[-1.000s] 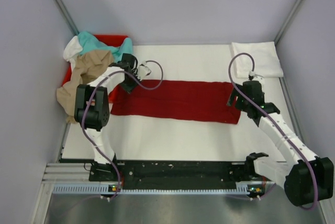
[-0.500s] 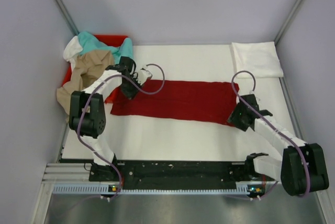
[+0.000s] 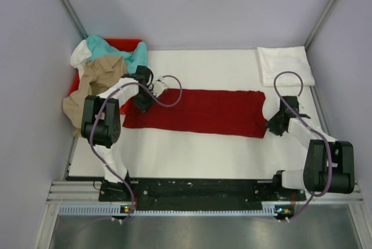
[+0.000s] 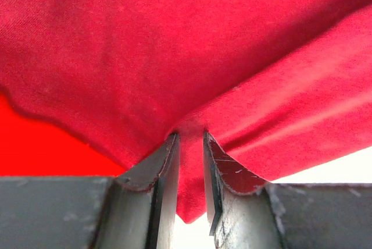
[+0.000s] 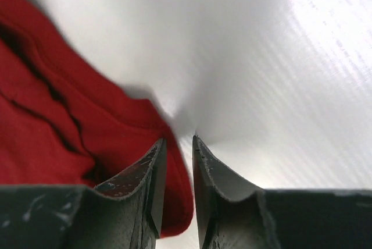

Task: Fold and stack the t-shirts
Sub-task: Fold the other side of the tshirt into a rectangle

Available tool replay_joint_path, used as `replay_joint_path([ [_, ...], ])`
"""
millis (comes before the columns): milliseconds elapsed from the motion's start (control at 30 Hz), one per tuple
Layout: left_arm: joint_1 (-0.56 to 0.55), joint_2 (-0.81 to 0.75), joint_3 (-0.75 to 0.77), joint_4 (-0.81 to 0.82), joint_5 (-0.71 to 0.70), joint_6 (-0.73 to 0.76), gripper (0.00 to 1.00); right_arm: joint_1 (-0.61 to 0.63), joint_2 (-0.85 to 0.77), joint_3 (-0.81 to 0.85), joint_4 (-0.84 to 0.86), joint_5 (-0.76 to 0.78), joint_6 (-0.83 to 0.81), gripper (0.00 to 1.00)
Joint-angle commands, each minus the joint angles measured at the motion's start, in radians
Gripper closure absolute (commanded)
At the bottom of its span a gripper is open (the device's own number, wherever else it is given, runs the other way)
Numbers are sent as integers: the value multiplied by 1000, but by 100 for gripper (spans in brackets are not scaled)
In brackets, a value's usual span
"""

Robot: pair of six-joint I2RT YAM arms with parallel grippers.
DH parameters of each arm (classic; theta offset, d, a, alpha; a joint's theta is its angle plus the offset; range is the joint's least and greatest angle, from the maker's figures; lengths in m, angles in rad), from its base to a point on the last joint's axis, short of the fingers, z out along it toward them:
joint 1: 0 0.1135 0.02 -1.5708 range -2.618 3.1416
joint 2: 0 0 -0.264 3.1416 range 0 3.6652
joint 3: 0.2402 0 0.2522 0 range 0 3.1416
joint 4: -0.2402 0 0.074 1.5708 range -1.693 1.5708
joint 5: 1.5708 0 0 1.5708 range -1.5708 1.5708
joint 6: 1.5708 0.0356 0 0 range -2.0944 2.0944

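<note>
A dark red t-shirt [image 3: 200, 111] lies as a long folded strip across the white table. My left gripper [image 3: 144, 99] is at its left end, by the bin. In the left wrist view the left gripper [image 4: 190, 135] is slightly open over a fold of the dark red t-shirt [image 4: 174, 45]. My right gripper [image 3: 273, 127] sits low at the strip's near right corner. In the right wrist view the right gripper [image 5: 179, 139] has narrow jaws with the corner of the dark red t-shirt [image 5: 52, 127] at their tips. A folded white t-shirt [image 3: 285, 64] lies at the back right.
A bright red bin [image 3: 125, 43] stands at the back left, heaped with a teal t-shirt [image 3: 107, 48], a white t-shirt [image 3: 79, 56] and a tan t-shirt [image 3: 96, 83] that spills over its near side. Grey walls enclose the table [image 3: 192, 156] on three sides.
My right arm swung from the shirt's right end down to its near right corner, and its jaws closed from wide to narrow at the cloth. The left gripper shifted only slightly.
</note>
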Motion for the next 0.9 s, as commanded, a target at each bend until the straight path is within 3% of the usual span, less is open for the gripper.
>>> replay_joint_path([
  [0, -3, 49, 32, 73, -176, 36, 73, -74, 36, 22, -39, 46, -62, 77],
  [100, -3, 58, 65, 98, -262, 39, 73, -121, 21, 10, -40, 51, -85, 80],
  [367, 0, 92, 139, 118, -333, 53, 70, -135, -91, 34, -76, 62, -159, 80],
  [467, 0, 69, 133, 58, -241, 36, 70, -105, -193, 62, -82, 19, -214, 78],
  [567, 0, -13, 101, 17, -151, 22, 70, 21, -255, 88, -62, -14, -254, 80],
  [700, 10, -95, 38, 0, -106, 25, 70, 187, -171, 126, -28, -78, -257, 100],
  [867, 49, -89, -26, 3, -137, 25, 83, 225, 18, 199, 1, -139, -283, 100],
])
